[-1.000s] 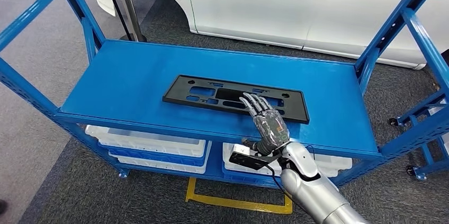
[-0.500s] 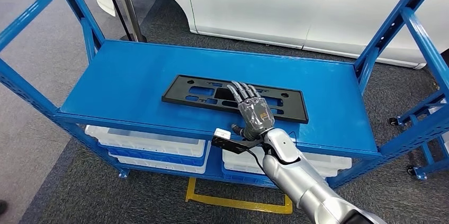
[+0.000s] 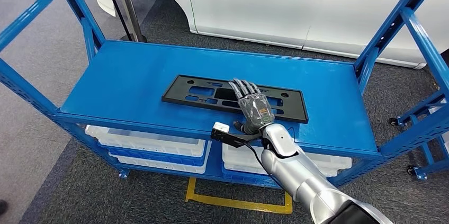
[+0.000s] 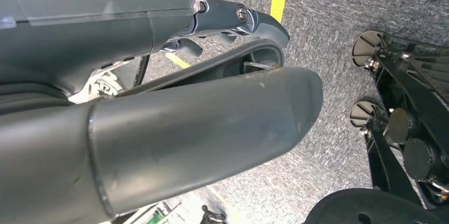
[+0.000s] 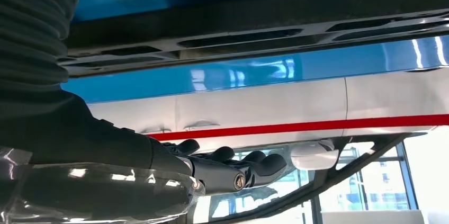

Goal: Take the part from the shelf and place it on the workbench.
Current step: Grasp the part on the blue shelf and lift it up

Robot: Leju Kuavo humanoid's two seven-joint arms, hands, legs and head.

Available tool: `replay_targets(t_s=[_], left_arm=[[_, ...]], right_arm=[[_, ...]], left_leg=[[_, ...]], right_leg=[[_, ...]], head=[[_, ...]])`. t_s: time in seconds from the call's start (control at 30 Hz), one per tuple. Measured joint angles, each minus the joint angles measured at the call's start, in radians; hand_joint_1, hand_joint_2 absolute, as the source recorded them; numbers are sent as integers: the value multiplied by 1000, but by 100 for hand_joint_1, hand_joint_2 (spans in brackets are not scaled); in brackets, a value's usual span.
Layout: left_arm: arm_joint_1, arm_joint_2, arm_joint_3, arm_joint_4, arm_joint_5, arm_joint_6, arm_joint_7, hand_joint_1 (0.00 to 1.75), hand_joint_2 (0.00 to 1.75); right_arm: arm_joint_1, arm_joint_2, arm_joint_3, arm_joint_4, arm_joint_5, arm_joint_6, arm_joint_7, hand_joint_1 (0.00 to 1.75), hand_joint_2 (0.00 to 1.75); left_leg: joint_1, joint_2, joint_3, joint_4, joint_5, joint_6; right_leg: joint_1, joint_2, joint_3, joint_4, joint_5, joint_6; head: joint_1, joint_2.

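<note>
Shelf (image 3: 132,81) blue, steel | part (image 3: 201,92) flat on it | right hand (image 3: 255,108) fingers spread above part | car (image 3: 296,1) behind

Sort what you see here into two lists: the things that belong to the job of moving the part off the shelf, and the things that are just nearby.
Belongs to the job:
- black part, lying flat
- blue shelf under it
- right hand, fingers spread over the part

Just nearby:
- white bins on the lower level
- white car behind
- yellow floor marking

Right hand (image 3: 253,106) flat over part (image 3: 201,92)
</note>
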Motion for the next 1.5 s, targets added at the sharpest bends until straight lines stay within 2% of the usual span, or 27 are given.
replay_targets(t_s=[0.13,0.33,0.47,0.6,0.8,0.83,0.9,0.93,0.97,1.0,1.13,1.17,1.5], left_arm=[[0,4,-8,0,0,0,-5,0,0],[-10,16,-38,0,-22,-6,-113,0,0],[-13,26,-53,0,-23,-7,-122,0,0],[-13,27,-63,0,-17,-6,-123,0,0],[-13,28,-68,0,-12,-4,-123,0,0],[-13,28,-68,0,-12,-4,-123,0,0],[-13,29,-70,0,-11,-3,-123,0,0],[-13,29,-70,0,-11,-3,-123,0,0],[-14,29,-71,0,-11,-3,-123,0,0],[-14,29,-71,0,-10,-3,-123,0,0],[-14,30,-72,0,-5,-3,-123,0,0],[-15,30,-73,0,-4,-3,-122,0,0],[-19,33,-74,0,1,-3,-122,0,0]], right_arm=[[-28,11,0,60,20,5,29,0,175],[-91,15,5,125,127,-7,168,0,175],[-126,8,16,169,203,-4,270,0,0],[-137,-18,22,210,232,26,319,0,0],[-139,-49,22,244,239,53,333,0,0],[-139,-51,22,248,239,55,334,33,0],[-140,-53,22,254,240,60,337,119,0],[-140,-55,22,256,240,64,339,163,44],[-140,-56,22,258,239,68,341,173,87],[-140,-58,22,260,237,71,340,175,131],[-139,-68,22,267,222,77,321,175,131],[-139,-70,22,268,218,78,314,175,175],[-140,-71,17,267,203,86,278,175,175]], left_leg=[[0,0,1,0,0,0],[0,0,0,0,1,-1],[0,0,3,0,1,-1],[0,-1,3,1,1,-1],[0,0,3,0,1,-1],[0,0,3,0,1,-1],[0,0,3,0,1,-1],[0,0,3,0,1,-1],[0,0,3,0,1,-1],[0,0,3,0,1,-1],[0,0,3,0,1,-1],[0,0,3,0,1,-1],[0,0,3,0,1,-1]], right_leg=[[0,0,0,0,0,0],[0,0,-1,1,1,0],[0,0,-1,1,1,0],[0,0,-2,0,1,0],[0,0,-2,0,1,0],[0,0,-2,0,1,0],[0,0,-2,0,1,0],[0,0,-2,0,1,0],[0,0,-3,0,1,0],[0,0,-3,0,1,0],[0,0,-3,1,1,0],[0,0,-3,1,1,0],[0,0,-3,1,1,0]], head=[[0,0],[0,0],[0,0],[0,0],[0,0],[0,0],[0,0],[0,0],[0,0],[0,0],[0,0],[0,0],[0,0]])
